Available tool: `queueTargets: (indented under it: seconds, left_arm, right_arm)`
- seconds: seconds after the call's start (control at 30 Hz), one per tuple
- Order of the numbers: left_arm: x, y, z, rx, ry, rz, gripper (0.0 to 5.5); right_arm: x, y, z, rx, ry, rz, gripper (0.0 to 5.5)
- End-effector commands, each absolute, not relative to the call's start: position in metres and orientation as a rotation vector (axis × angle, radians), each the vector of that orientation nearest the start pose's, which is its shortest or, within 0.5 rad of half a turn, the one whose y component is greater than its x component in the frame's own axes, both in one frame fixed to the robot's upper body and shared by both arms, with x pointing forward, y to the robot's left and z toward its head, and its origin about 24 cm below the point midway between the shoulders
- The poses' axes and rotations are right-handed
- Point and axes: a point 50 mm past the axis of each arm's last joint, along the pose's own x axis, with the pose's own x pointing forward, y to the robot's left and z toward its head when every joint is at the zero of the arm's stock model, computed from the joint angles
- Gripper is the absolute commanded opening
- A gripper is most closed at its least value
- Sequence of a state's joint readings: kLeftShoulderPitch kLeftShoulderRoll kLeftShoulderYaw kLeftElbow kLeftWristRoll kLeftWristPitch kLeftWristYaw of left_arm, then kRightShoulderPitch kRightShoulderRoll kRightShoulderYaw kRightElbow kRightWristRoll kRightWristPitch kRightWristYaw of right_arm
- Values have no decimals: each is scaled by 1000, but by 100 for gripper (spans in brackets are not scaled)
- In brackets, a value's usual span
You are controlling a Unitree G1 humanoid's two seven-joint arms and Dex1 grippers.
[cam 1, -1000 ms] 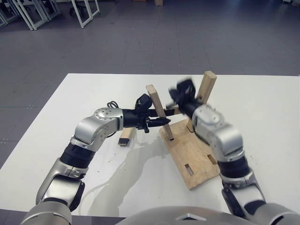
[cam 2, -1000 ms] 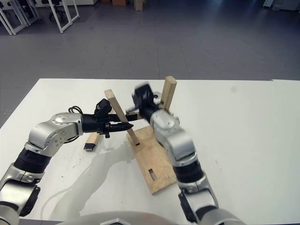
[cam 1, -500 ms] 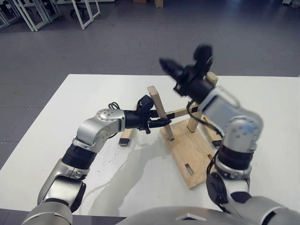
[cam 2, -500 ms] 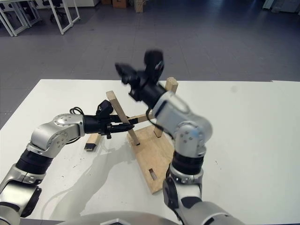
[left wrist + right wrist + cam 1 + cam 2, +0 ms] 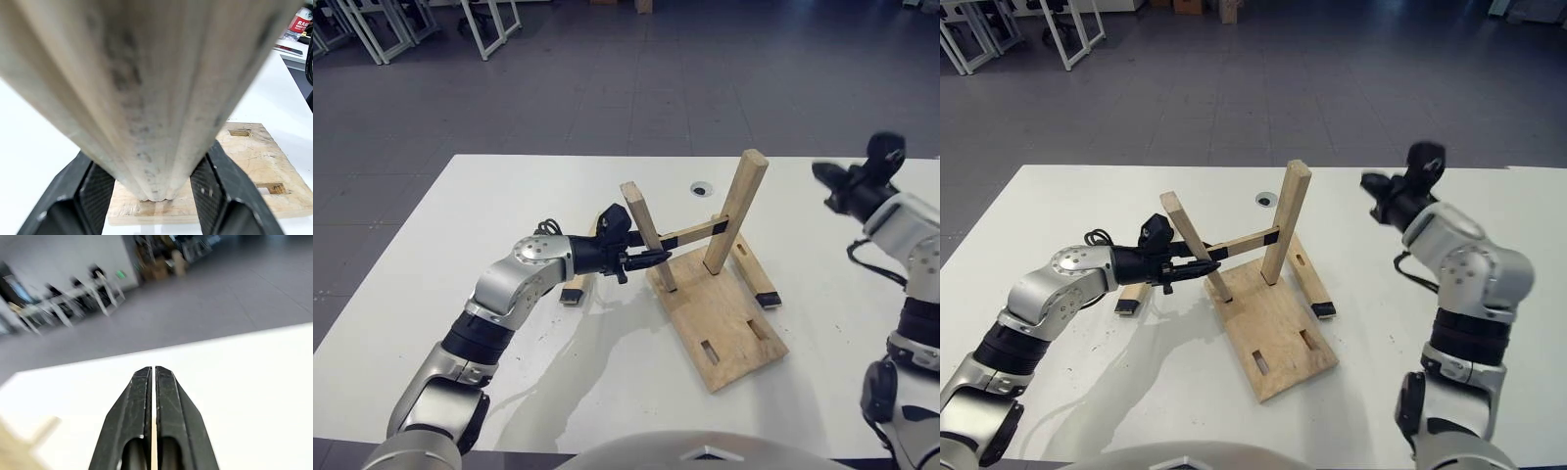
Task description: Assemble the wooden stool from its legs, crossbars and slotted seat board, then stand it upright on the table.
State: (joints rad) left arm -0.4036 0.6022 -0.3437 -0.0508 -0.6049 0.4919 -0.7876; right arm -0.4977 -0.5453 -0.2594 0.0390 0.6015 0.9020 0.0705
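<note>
Right end effector (image 5: 822,174), clenched empty, now withdrawn well right of seat board (image 5: 724,323), leaving upright leg (image 5: 736,211) standing unaided; left end effector (image 5: 651,256) grasps leaning leg (image 5: 641,211) over board's left corner.

The red label's (image 5: 299,22) print is too blurred to read.

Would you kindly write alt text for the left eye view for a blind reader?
The left gripper is clamped on a leaning pale wooden leg that stands on the slotted wooden seat board on the white table, joined by a wooden crossbar to a second leg. The right gripper is raised, shut, at the right.
</note>
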Motion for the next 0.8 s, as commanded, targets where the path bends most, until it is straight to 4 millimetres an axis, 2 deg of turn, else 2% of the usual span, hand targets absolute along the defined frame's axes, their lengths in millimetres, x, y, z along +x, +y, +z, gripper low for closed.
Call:
queueTargets:
  seconds: [0.03,0.07,0.1,0.17,0.2,0.23,0.27,0.3,0.33,0.37,0.5,0.63,0.73,0.8]
  left_arm:
    - [255,167,29,230,735,-1000,206]
    - [255,167,30,228,735,-1003,206]
    - [255,167,30,224,736,-1006,206]
    - [254,167,30,220,740,-1011,206]
    - [254,167,30,218,743,-1014,206]
    - [254,166,30,216,744,-1018,206]
    - [255,165,31,218,746,-1026,206]
    - [256,165,32,222,746,-1034,206]
    - [258,165,34,226,744,-1041,206]
    - [260,165,35,233,741,-1047,206]
    - [263,169,39,267,730,-1092,206]
    - [263,177,44,233,721,-1225,206]
    - [275,178,54,206,650,-1277,206]
    - [285,176,58,234,591,-1302,206]
  right_arm:
    - [329,-308,110,-205,476,-201,11]
    - [334,-302,109,-222,472,-185,11]
    - [340,-281,108,-231,456,-112,11]
    - [339,-199,113,-181,389,225,11]
    - [324,-145,123,-108,345,502,11]
    - [299,-102,140,-29,289,771,11]
    - [273,-74,158,33,240,997,11]
    - [249,-60,172,74,207,1185,11]
    - [233,-57,182,101,189,1308,11]
    - [226,-60,185,107,195,1363,11]
    - [236,-81,170,4,294,1230,11]
    - [233,-103,159,-84,381,1172,11]
    - [229,-125,158,-152,451,1197,11]
    - [222,-135,164,-178,473,1289,11]
